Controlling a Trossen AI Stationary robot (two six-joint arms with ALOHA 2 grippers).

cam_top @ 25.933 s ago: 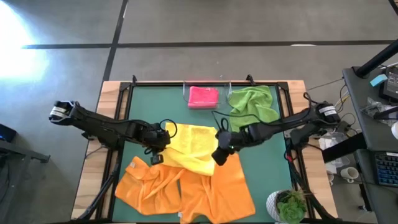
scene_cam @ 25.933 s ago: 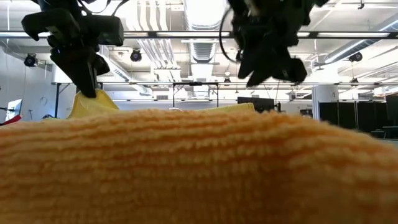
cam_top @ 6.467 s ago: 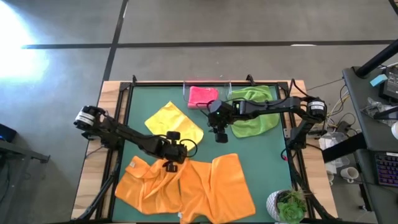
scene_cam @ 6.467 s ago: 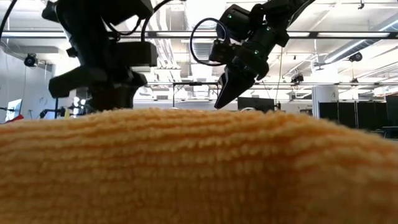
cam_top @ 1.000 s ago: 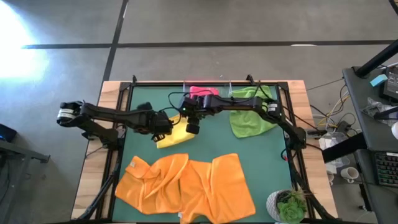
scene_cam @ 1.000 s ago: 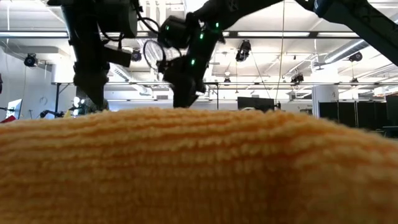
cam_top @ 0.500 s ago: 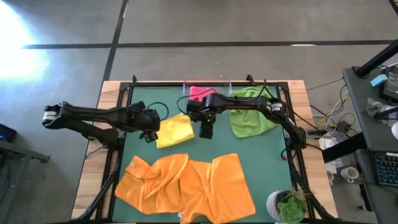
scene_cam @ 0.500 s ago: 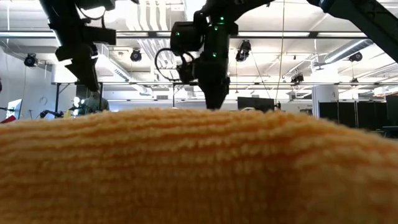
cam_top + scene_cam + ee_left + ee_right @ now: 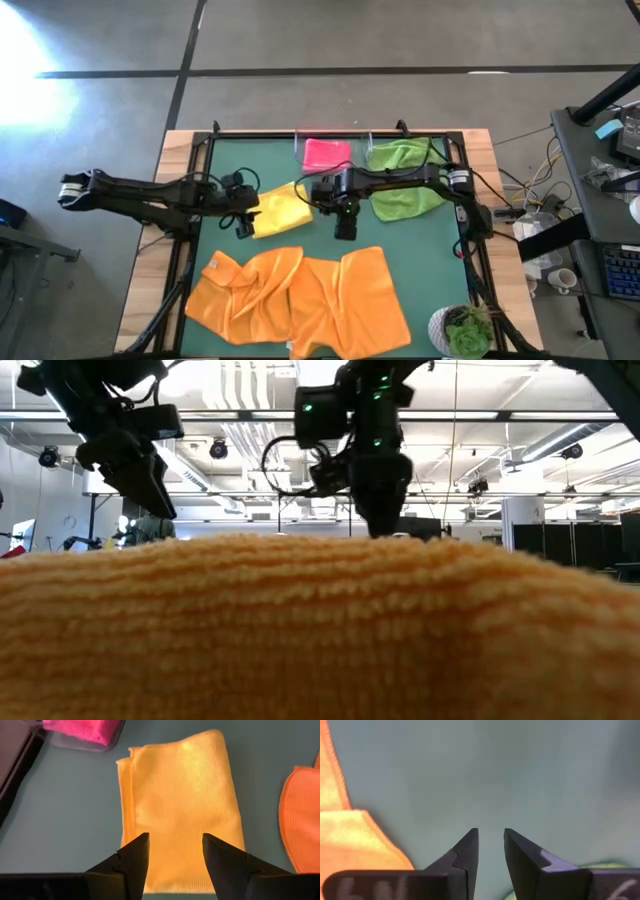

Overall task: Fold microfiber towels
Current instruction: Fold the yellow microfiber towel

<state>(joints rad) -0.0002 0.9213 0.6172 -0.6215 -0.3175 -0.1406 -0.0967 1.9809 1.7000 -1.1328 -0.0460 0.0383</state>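
**Yellow towel folded on the mat, both grippers empty**

At the left of the high view, the left arm is seen reaching across the table edge, and the left gripper [image 9: 243, 222] is held just beside the left edge of the yellow towel [image 9: 282, 209]. Its fingers [image 9: 131, 857] are spread apart with nothing between them; in the left wrist view the folded yellow cloth [image 9: 180, 805] lies flat on the green mat [image 9: 430, 260] beyond them, untouched.

In front of these, along the near edge of the table, the two orange towels [image 9: 300, 305] are spread out and rumpled, overlapping one another. The low view is filled across its lower part by orange pile [image 9: 320, 630], above which both grippers are seen raised.

Behind the yellow towel, at the far edge of the mat, the pink towel [image 9: 327, 154] is seen folded in a clear plastic tray [image 9: 82, 742].

Near the middle of the table, the right gripper [image 9: 345, 226] is pointed down at bare mat, between the yellow towel and the green towel [image 9: 405, 178], just behind the far edge of the orange cloth. Its fingers [image 9: 465, 855] are parted by a narrow gap, and nothing is gripped. The green towel lies crumpled at the far right of the mat, partly crossed by the right arm.

A potted plant [image 9: 462, 332] stands at the table's near right corner.
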